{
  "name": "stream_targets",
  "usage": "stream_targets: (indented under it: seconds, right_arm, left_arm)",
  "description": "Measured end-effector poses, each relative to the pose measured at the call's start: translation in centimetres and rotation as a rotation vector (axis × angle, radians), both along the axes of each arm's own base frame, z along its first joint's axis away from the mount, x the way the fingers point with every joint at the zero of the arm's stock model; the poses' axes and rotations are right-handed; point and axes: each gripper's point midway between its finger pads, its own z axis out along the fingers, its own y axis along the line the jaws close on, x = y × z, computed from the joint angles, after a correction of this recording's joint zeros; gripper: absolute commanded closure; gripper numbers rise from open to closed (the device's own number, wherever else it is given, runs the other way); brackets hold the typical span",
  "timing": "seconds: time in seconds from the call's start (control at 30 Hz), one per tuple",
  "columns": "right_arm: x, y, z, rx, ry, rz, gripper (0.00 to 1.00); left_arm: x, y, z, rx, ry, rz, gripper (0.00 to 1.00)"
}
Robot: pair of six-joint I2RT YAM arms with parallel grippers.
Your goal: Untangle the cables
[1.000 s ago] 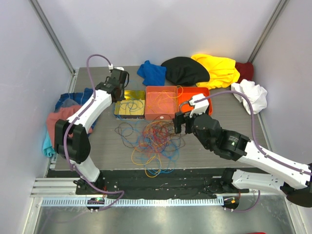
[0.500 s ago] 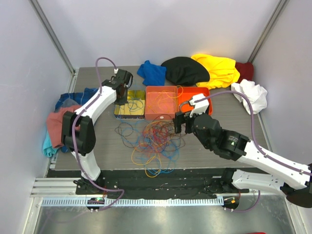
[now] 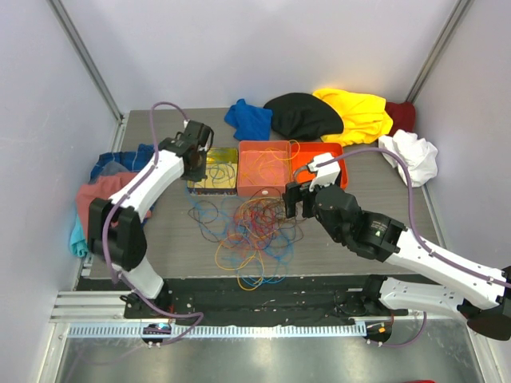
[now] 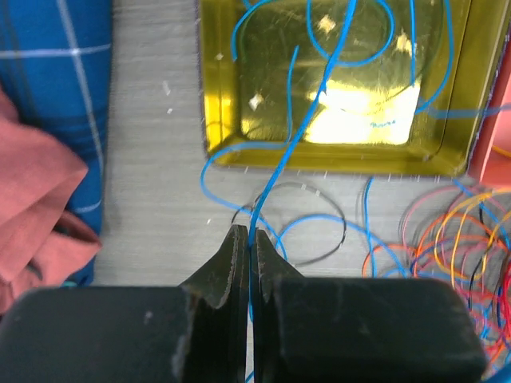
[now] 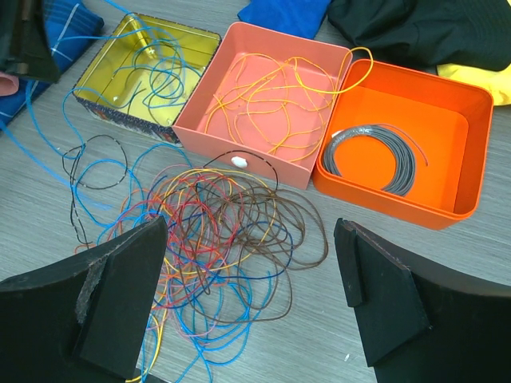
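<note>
Cables [image 3: 251, 231] mostly sit in one messy pile right next to the gold tin [image 4: 239, 120]. Left gripper [image 4: 249, 238] is pinched on a blue strand [image 4: 319, 89] running over the tin; right gripper [image 5: 247, 239] hangs wide open above the pile. If that strand's looped through the pile (hard to tell), pulling could drag the whole knot.
</note>
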Motion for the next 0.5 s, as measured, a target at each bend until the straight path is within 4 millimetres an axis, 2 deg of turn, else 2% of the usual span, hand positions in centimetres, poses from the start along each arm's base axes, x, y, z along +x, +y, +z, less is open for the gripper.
stream_targets:
  seconds: [0.07, 0.3, 0.4, 0.5]
  right_arm:
    - [0.0, 0.0, 0.0, 0.000, 0.000, 0.001, 0.06]
    - [0.0, 0.1, 0.0, 0.002, 0.002, 0.005, 0.06]
    - [0.0, 0.0, 0.0, 0.002, 0.002, 0.005, 0.06]
    - [0.0, 0.0, 0.0, 0.001, 0.001, 0.004, 0.05]
  left_arm:
    - [1.0, -0.5, -0.7, 0.003, 0.026, -0.006, 1.00]
    - [6.9, -2.8, -2.7, -0.005, 0.061, -0.015, 1.00]
    - [8.3, -3.0, -2.9, -0.010, 0.064, -0.011, 1.00]
    - [9.3, -2.4, -2.3, -0.012, 0.056, 0.005, 1.00]
